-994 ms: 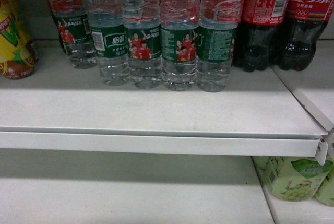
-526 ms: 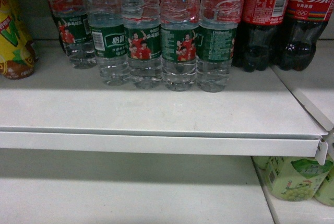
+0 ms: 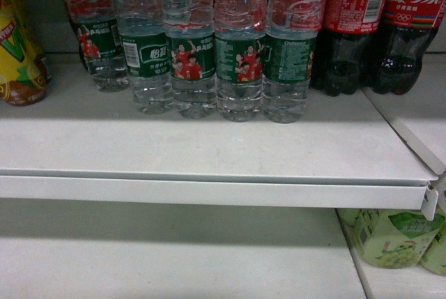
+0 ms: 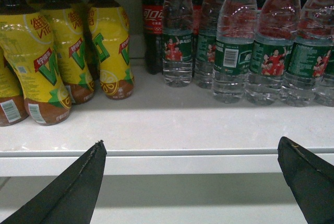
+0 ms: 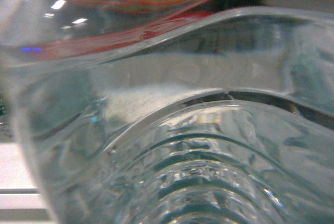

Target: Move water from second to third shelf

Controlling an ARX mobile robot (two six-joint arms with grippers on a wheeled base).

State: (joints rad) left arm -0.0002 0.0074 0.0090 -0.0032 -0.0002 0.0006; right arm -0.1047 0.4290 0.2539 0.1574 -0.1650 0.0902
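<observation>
So the water bottles (image 3: pixel 240 41) are standing upright in a tight row on the white shelf (image 3: pixel 209 149), long axis vertical, wedged between the yellow lemon tea bottles (image 4: pixel 57 51) on one side and the cola bottles (image 3: pixel 355 27) on the other.

The left gripper (image 4: pixel 190 182) is sitting just in front of the shelf lip and a bit below it, black fingers (image 4: pixel 68 192) spread wide with nothing between them. The water row is lying ahead of it and off toward its right.

The right wrist camera is getting nothing but clear ribbed plastic (image 5: pixel 198 182) filling the whole frame, with red reflections up top, so that arm is looking like the one pressed right up against a bottle. Can't tell if its jaws are apart or clamped, they're just not showing. Neither arm is showing in the head view.

Stuff-wise: thin clear PET, wavy ribs, glossy green wrap labels (image 3: pixel 237 58). I'm guessing it's squishing and slipping easily. The shelf is smooth painted metal, and the lower shelf (image 3: pixel 174 257) is showing bare space.
</observation>
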